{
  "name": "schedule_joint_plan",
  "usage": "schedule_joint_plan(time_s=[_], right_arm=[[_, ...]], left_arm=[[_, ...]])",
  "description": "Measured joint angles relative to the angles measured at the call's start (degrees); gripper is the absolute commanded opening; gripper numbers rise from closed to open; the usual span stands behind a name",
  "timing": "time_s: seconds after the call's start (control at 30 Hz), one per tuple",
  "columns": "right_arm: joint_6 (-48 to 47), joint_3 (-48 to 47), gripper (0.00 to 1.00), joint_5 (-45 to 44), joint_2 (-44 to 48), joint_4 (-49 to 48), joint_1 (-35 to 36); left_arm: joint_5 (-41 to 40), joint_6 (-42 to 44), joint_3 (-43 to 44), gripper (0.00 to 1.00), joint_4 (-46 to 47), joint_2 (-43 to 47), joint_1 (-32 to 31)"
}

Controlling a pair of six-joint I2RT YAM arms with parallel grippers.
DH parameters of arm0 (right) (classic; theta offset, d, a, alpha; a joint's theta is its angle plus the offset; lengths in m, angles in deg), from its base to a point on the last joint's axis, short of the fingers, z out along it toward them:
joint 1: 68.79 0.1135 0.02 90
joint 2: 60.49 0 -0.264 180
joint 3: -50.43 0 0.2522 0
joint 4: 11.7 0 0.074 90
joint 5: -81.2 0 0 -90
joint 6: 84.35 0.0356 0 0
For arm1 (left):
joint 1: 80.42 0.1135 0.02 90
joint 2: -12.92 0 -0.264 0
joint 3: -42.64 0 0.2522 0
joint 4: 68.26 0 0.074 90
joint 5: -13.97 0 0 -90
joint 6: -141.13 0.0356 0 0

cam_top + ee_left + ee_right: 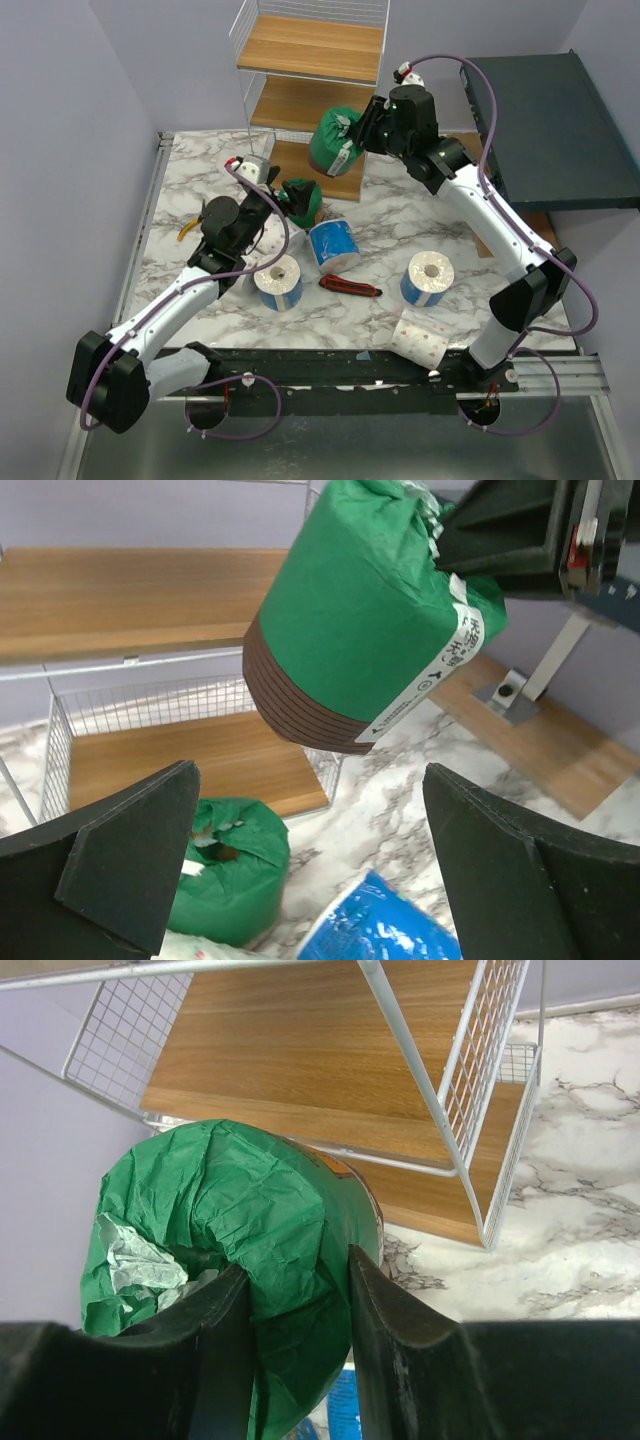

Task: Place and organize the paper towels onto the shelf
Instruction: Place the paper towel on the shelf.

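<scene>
Green-wrapped roll [335, 146] pinched in right gripper [298, 1295] beside shelf [310, 46]; left gripper [310, 820] spread, seemingly empty.

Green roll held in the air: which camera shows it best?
The left wrist view: the held green roll appears large and side-on, with its brown band and white label. The top external view shows it small, before the shelf. The right wrist view shows its crumpled end, gripped between the jaws.

You can make out a white label strip [448, 658] printed with small dark characters running down the green roll [350, 610] in the left wrist view, but none of it is legible.
</scene>
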Motion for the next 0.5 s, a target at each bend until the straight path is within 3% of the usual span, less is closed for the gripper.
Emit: schedule_joint_plan(time_s=[0.3, 0.5], right_arm=[[1.3, -0.7, 0.39, 0.0, -0.8, 0.0, 0.0], [2.1, -0.7, 0.39, 1.0, -0.8, 0.0, 0.0]], left_arm=[[5.4, 12.5, 2.1, 0.99, 5.4, -9.5, 0.0], [7.6, 16.2, 3.1, 0.99, 10.3, -13.8, 0.0]])
